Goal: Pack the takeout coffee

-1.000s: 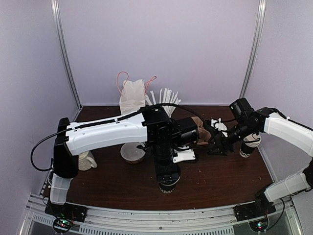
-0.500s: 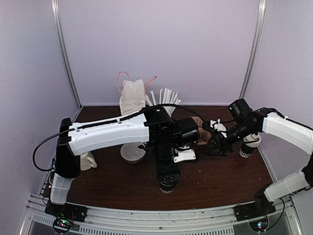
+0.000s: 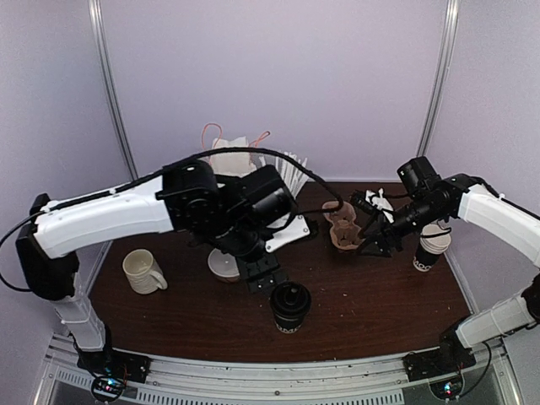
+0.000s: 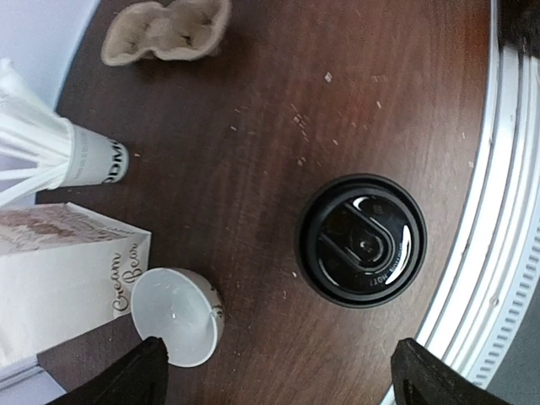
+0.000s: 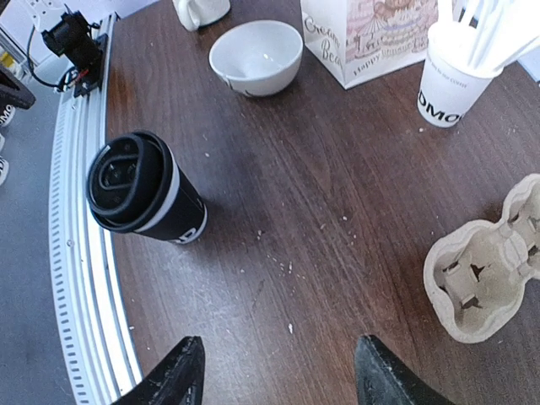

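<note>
The takeout coffee (image 3: 289, 305) is a black paper cup with a white rim and a round black lid. It stands upright near the table's front edge, and also shows in the left wrist view (image 4: 363, 240) and the right wrist view (image 5: 139, 190). My left gripper (image 3: 261, 275) is open and empty, hanging just behind and left of the cup; its fingertips (image 4: 142, 375) frame the bare table beside the cup. My right gripper (image 3: 375, 245) is open and empty, over the table next to the pulp cup carrier (image 3: 344, 229).
A white bowl (image 3: 226, 264) sits under the left arm. A cream mug (image 3: 143, 271) stands at the left. A printed paper bag (image 3: 228, 154) and a white cup of stirrers (image 3: 287, 172) stand at the back. Another paper cup (image 3: 430, 250) stands at the right.
My left arm has lifted off the coffee cup and swung back and to the left, leaving the cup standing free. The right gripper has barely moved.
</note>
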Available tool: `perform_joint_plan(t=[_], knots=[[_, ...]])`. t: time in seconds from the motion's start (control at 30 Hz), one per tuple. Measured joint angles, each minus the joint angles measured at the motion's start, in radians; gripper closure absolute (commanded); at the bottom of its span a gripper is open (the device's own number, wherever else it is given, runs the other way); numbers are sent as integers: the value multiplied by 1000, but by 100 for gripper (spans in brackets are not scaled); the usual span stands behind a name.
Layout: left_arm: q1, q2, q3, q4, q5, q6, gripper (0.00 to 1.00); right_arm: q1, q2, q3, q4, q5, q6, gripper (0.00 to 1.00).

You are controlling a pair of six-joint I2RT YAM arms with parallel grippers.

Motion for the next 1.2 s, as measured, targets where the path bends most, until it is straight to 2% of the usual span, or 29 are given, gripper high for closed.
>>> perform_joint_plan(t=[0.1, 0.2, 0.33, 0.47, 0.57, 0.67, 0.8, 1.2], knots=[[9, -167, -161, 131, -52, -89, 6, 0, -5, 46, -13, -47, 69, 37], [19, -259, -301, 269, -89, -209, 7, 14, -3, 54, -18, -95, 155, 37], [24, -284, -497, 444, -75, -389, 9, 78, 33, 51, -21, -130, 230, 37], [41, -294, -663, 592, 0, -550, 21, 147, 127, 50, -25, -178, 275, 40], [74, -320, -770, 686, 69, -659, 27, 172, 218, 50, -33, -236, 295, 45], [97, -335, -821, 752, 123, -738, 38, 188, 284, 50, -44, -282, 306, 52], [103, -337, -844, 820, 195, -816, 43, 204, 335, 50, -50, -320, 311, 53], [106, -338, -879, 870, 239, -903, 46, 241, 442, 119, -112, -397, 280, 56]])
